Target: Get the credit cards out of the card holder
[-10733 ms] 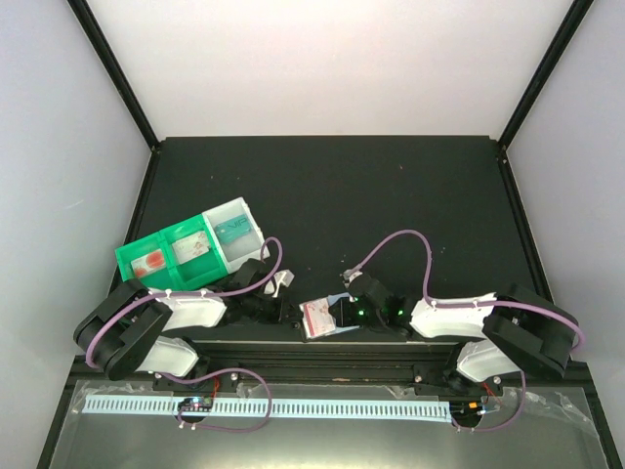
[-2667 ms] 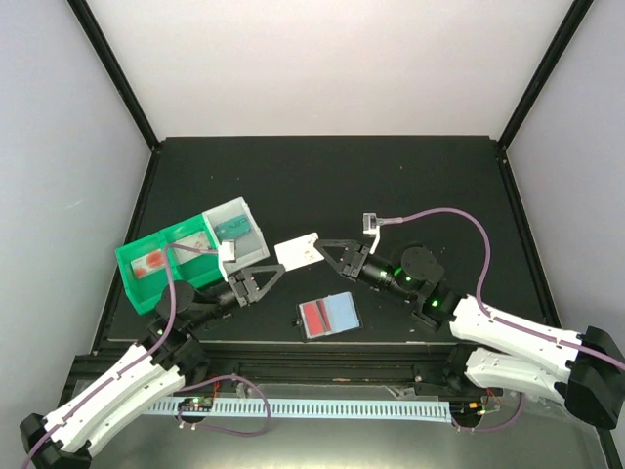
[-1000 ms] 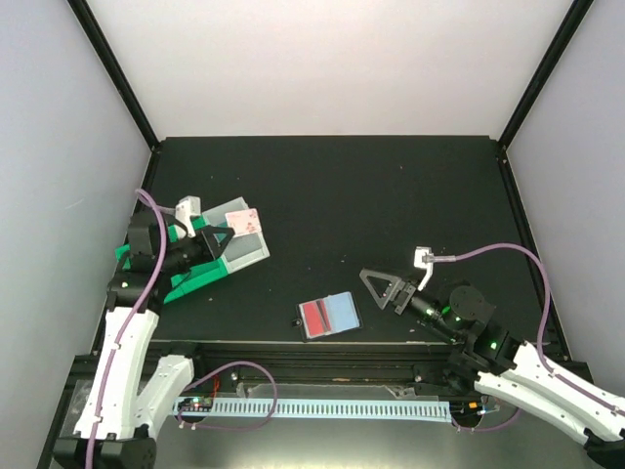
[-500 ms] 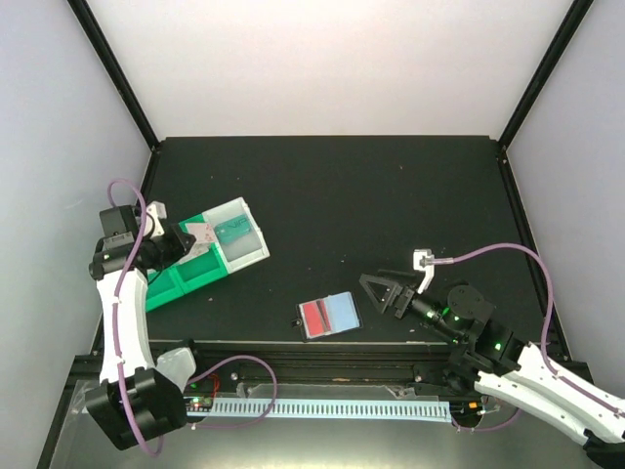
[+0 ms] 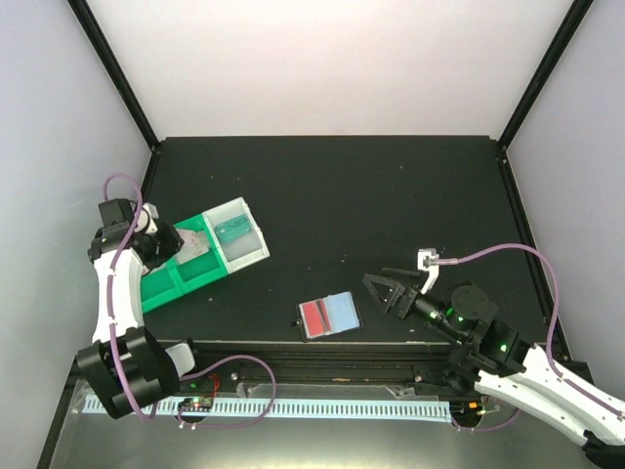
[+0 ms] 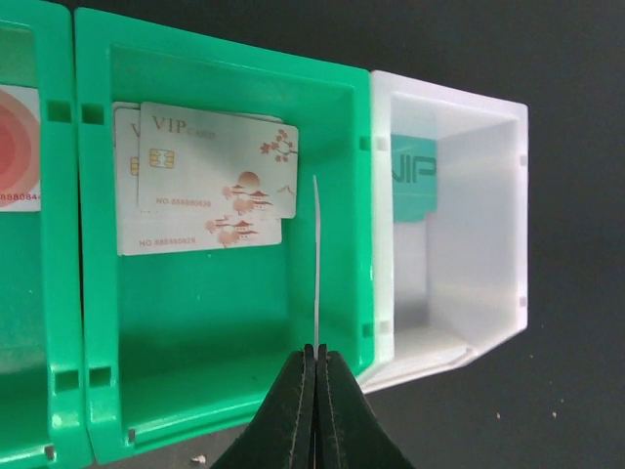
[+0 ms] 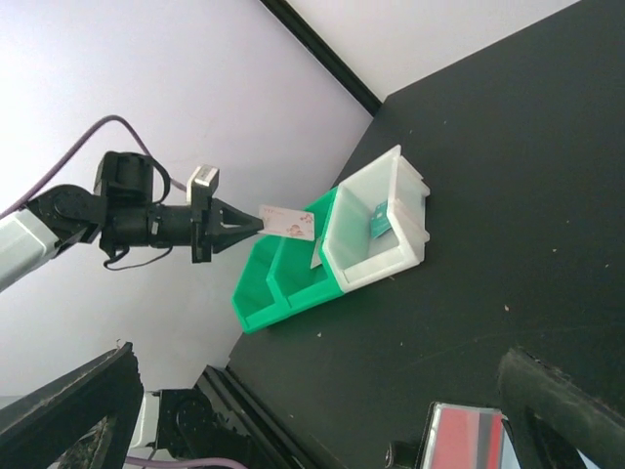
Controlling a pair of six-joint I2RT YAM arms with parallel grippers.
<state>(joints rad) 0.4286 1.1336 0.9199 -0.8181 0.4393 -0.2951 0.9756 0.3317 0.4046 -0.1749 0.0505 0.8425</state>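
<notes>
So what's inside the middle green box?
In the middle green box a white VIP card lies on a second card, covering most of it. The left gripper, shut, holds a third card edge-on above them.

A matte black counter sat inside a pale, evenly lit enclosure. Plain white walls rose behind and beside the counter, joined by slanting black corner posts.

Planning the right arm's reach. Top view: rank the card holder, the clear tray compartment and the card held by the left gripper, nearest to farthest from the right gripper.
1. card holder, just left of the right gripper, near edge.
2. clear tray compartment, left of centre.
3. held card, far left, over the green compartments.
</notes>
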